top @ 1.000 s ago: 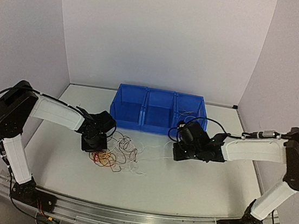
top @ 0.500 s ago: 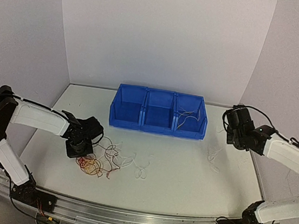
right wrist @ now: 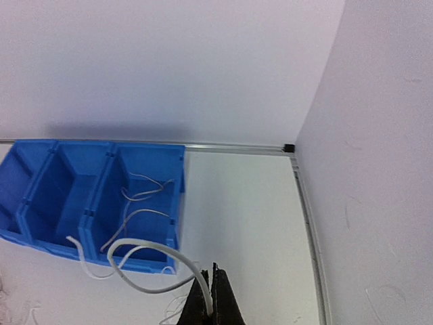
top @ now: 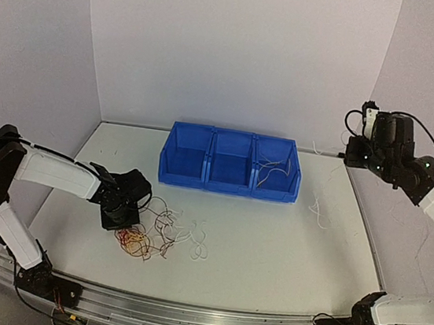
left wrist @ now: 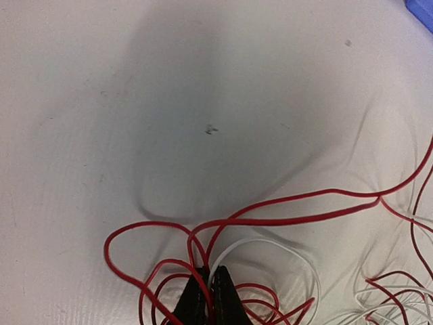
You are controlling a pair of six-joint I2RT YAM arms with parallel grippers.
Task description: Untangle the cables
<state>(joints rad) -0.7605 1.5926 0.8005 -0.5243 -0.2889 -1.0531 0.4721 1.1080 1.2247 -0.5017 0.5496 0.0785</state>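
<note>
Red cable [left wrist: 304, 218] pinched in left gripper [left wrist: 208, 274], low; right gripper [right wrist: 211, 272] raised high, clamping white cable [right wrist: 155, 247].

A robotics lab cell: plain white walls [top: 238, 54], 2 arms [top: 57, 171] bolted to an aluminium rail [top: 198, 319].

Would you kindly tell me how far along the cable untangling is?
Done: a few white wires lie in the right compartment of the blue bin. In hand: the right fingers pinch one white wire; the left fingers pinch a red wire in the tangle. Left: most of the red, yellow and white tangle.
</note>
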